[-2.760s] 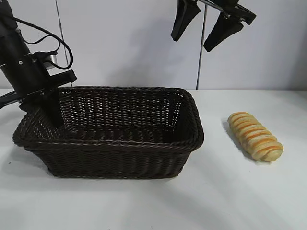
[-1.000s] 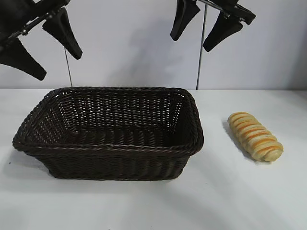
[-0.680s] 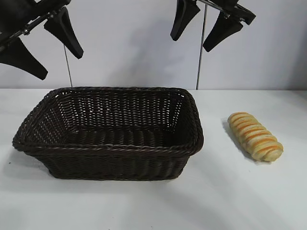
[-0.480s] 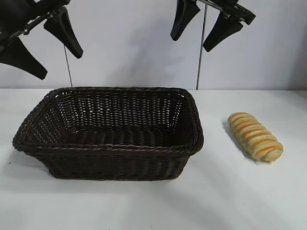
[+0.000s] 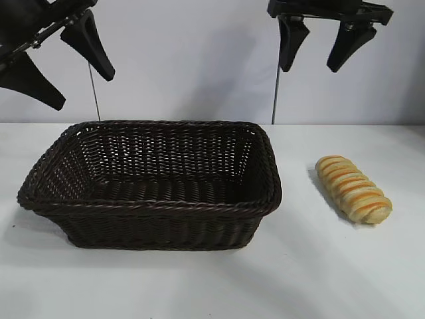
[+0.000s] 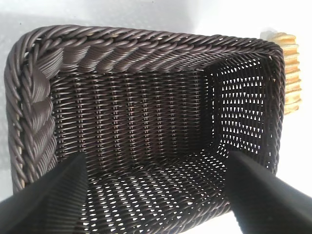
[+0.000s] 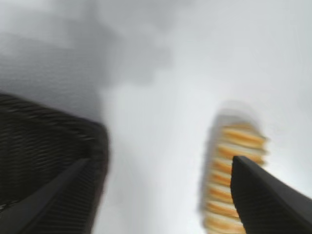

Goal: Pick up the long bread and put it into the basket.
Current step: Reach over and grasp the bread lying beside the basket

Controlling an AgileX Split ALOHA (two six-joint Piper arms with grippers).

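The long bread [image 5: 353, 189] is lying near the desk's right edge, well apart from the basket [image 5: 153, 207]. The right gripper [image 5: 317, 45] is hanging high above it, fingers spread wide (ready to straddle the loaf). The left gripper [image 5: 58, 63] is idling, fingers apart, above the basket's left end.

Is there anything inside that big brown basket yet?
Empty. The basket shows only bare weave inside; the long bread lies on the table beside it.
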